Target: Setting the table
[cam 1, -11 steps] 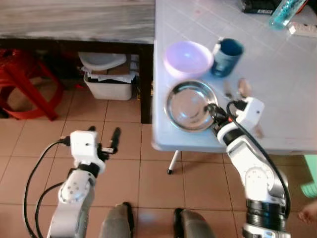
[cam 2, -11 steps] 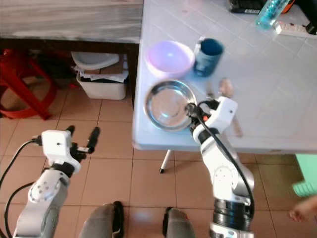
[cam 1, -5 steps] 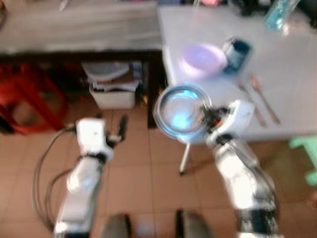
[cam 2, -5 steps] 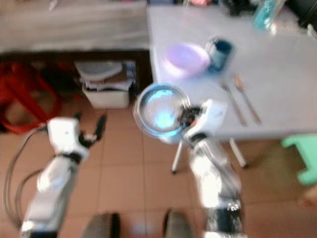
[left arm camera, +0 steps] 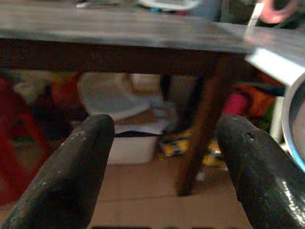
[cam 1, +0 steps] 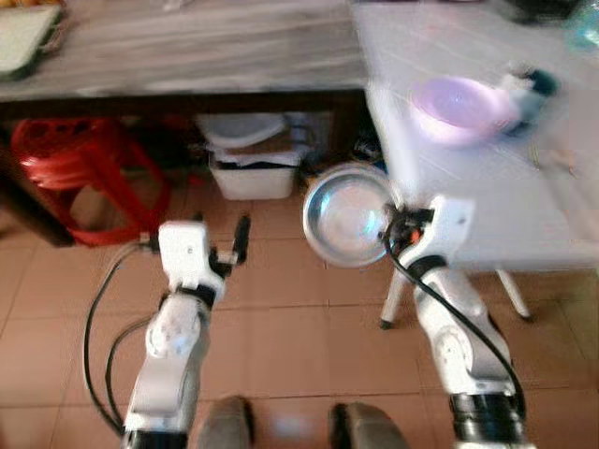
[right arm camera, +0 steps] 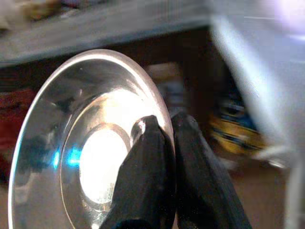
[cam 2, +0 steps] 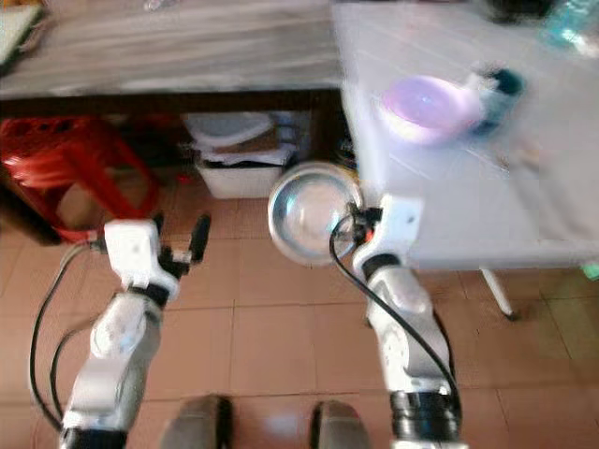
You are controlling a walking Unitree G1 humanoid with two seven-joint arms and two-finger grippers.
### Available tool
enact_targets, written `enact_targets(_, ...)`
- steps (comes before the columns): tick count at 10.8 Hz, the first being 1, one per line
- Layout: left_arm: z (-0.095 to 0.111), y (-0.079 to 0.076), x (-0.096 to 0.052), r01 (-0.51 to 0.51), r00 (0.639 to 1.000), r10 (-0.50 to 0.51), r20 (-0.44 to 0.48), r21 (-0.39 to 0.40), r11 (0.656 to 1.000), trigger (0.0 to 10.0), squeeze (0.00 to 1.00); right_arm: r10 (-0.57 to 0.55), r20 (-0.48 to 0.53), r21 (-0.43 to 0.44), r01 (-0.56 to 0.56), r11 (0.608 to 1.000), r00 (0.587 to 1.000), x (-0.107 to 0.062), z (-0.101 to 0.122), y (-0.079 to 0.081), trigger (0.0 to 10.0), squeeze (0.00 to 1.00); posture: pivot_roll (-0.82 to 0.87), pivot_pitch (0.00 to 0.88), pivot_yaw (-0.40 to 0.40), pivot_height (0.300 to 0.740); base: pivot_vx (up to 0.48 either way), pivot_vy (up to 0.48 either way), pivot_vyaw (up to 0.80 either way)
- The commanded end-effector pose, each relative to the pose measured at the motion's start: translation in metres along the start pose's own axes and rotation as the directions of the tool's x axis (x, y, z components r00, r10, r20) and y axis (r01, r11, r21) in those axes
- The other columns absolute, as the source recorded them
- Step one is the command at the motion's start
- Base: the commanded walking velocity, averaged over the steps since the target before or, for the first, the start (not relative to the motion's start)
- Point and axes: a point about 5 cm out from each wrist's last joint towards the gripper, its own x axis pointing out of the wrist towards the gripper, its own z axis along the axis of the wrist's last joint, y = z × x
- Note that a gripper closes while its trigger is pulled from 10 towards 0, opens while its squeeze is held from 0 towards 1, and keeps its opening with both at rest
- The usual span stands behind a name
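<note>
My right gripper (cam 1: 393,224) is shut on the rim of a steel plate (cam 1: 346,213), holding it in the air off the left edge of the white table (cam 1: 468,187). The right wrist view shows both fingers (right arm camera: 152,157) pinching the steel plate's (right arm camera: 86,143) rim. A lilac bowl (cam 1: 459,108) and a dark teal mug (cam 1: 535,86) stand on the table, blurred. My left gripper (cam 1: 239,245) hangs open over the tiled floor, with its black fingers (left arm camera: 71,171) spread wide and nothing between them.
A long grey wood-grain table (cam 1: 187,47) runs along the back. Under it stand a red plastic stool (cam 1: 65,178) and a white bin (cam 1: 253,164). The white table's leg (cam 1: 393,299) is by my right arm. My feet (cam 1: 281,426) are on brown tiles.
The plate has been lifted off the white table and now hangs beside its edge. The whole view has swung left, so the table and bowl sit further right.
</note>
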Motion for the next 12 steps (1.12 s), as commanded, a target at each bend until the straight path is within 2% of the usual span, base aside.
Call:
enact_targets(1, -0.001, 0.003, -0.001, -0.006, 1.000, 0.006, -0.005, 0.006, 1.000, 10.0, 0.00, 0.020, 0.049, -0.039, -0.018, 0.999, 0.999, 0.000, 0.009, 0.005, 0.0, 0.00, -0.03, 0.154, 0.011, 0.740, 0.446, 0.000, 0.00)
enact_targets(9, 0.003, -0.001, 0.007, 0.005, 1.000, -0.005, 0.016, -0.029, 1.000, 10.0, 0.00, 0.042, 0.112, -0.117, -0.028, 0.993, 0.993, 0.007, 0.017, 0.007, 0.0, 0.00, -0.04, 0.160, 0.015, 0.740, 0.444, 0.000, 0.00)
enact_targets(10, 0.004, -0.002, 0.008, 0.012, 1.000, -0.011, 0.025, -0.033, 0.999, 10.0, 0.00, 0.042, 0.116, -0.122, -0.028, 0.992, 0.992, 0.007, 0.017, 0.007, 1.2, 0.00, -0.04, 0.157, 0.017, 0.740, 0.390, 0.277, 0.00)
enact_targets(11, 0.006, -0.004, 0.009, 0.022, 0.999, -0.020, 0.033, -0.038, 0.999, 10.0, 0.00, 0.040, 0.121, -0.134, -0.023, 0.991, 0.992, 0.008, 0.018, 0.007, 6.7, 0.00, -0.04, 0.157, 0.018, 0.740, 0.382, 0.289, 0.00)
enact_targets(12, 0.006, -0.004, 0.010, 0.025, 0.999, -0.024, 0.033, -0.039, 0.999, 10.0, 0.00, 0.046, 0.131, -0.150, -0.026, 0.988, 0.990, 0.008, 0.020, 0.007, 10.0, 0.00, -0.04, 0.156, 0.018, 0.740, 0.375, 0.296, 0.00)
